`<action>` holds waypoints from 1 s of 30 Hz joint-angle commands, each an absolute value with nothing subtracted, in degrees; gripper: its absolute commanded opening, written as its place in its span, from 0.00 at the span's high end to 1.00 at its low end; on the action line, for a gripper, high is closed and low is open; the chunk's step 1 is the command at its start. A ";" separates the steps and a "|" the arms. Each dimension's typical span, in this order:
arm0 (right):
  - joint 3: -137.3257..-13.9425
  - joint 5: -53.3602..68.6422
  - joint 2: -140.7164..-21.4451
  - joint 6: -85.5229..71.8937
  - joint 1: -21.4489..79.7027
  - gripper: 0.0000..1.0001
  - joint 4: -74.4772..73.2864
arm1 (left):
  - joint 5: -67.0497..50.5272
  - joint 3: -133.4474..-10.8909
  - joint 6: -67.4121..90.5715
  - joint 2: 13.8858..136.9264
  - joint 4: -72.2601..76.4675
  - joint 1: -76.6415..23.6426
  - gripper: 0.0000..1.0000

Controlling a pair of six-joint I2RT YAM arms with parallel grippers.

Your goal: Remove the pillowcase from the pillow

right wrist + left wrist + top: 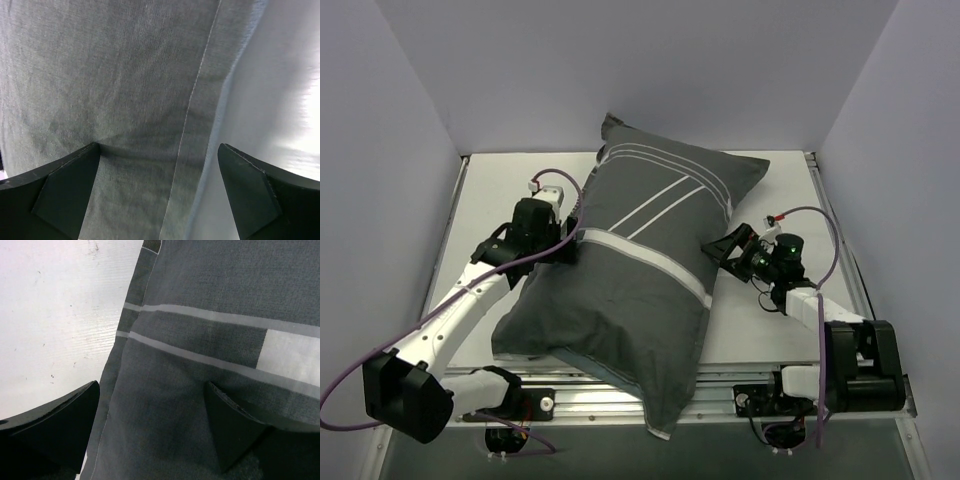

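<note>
Pillowcase point(630, 270): dark grey and puffed full, lying slantwise on the table point(760, 320). Thin white lines cross the far half, a wide white band crosses mid-length, and the near end shows a lighter lip.
Pillow: wholly inside the case, not seen.
Left gripper point(151, 387): jaws spread wide, holding nothing. The case's side edge runs between the fingers, one over bare table, the other over striped cloth.
Right gripper point(159, 147): jaws spread wide, nothing held. The opposite side hem and its stitch line lie between the fingers.
</note>
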State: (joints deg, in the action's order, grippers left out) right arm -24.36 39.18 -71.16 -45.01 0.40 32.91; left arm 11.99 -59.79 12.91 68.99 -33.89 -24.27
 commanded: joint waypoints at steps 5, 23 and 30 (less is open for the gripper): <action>-24.26 46.93 -76.99 -48.43 3.59 0.00 51.05 | 8.62 -62.23 13.62 71.72 -34.89 -24.17 0.06; -34.00 47.56 -73.42 -50.90 11.69 1.00 55.84 | 0.88 -63.81 14.76 77.69 -35.95 -28.29 0.06; -56.66 38.07 -62.93 -34.82 11.86 1.00 23.32 | 1.57 -66.88 20.73 80.67 -31.56 -37.95 0.06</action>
